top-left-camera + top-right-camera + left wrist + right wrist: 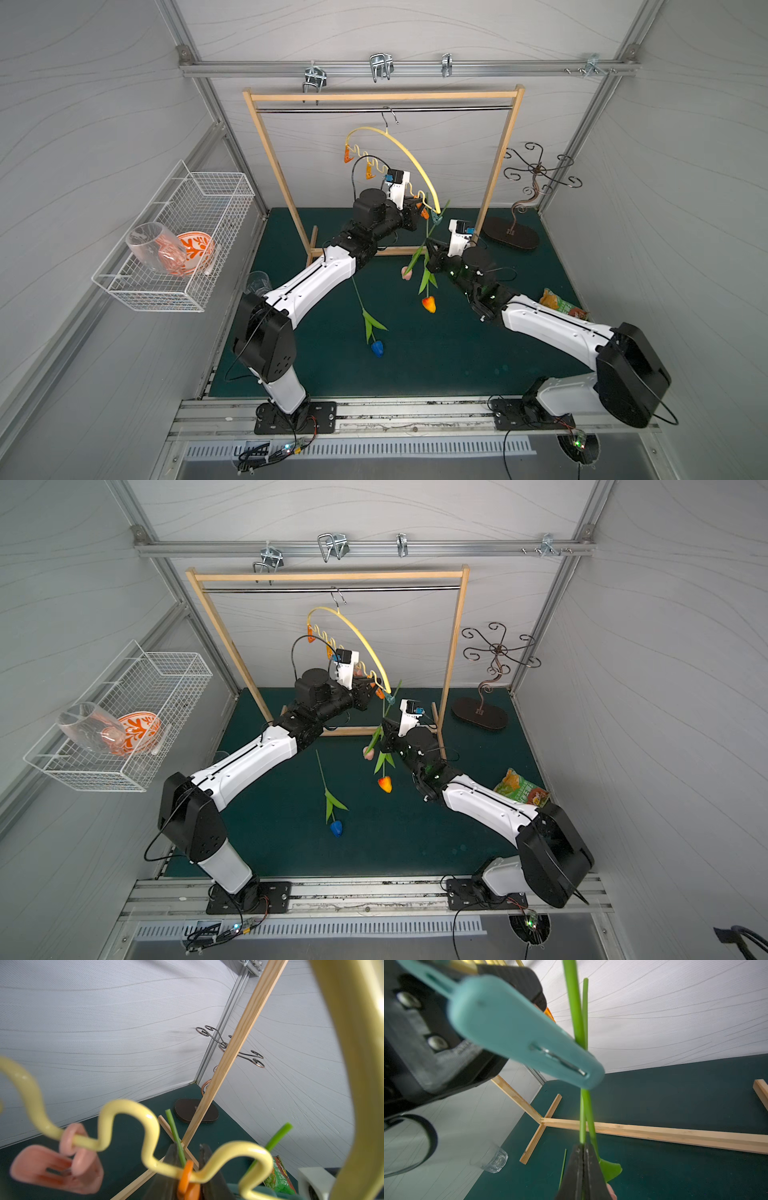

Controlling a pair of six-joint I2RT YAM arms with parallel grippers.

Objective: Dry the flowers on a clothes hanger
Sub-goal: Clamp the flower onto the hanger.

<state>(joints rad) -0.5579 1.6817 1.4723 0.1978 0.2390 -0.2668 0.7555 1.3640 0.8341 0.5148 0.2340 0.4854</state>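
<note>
The pale yellow clothes hanger [409, 154] [365, 640] hangs tilted by its hook from the rack's metal rail, its wavy bar [128, 1105] close in the left wrist view. My left gripper [419, 210] [190, 1146] is shut on an orange clip [188, 1174], and a green stem [175, 1136] enters that clip. Below it my right gripper [432, 249] [583, 1146] is shut on a thin stem [582, 1126]. A thicker stem sits in the teal clip [519, 1028]. The orange tulip [429, 304] and the pink tulip [407, 272] hang head down. The blue tulip [377, 348] lies on the mat.
The wooden rack frame [382, 97] stands at the back, with a curly metal stand [536, 170] to its right. A snack bag [557, 303] lies by my right arm and a glass [257, 282] by my left. A wire basket [174, 232] hangs on the left wall.
</note>
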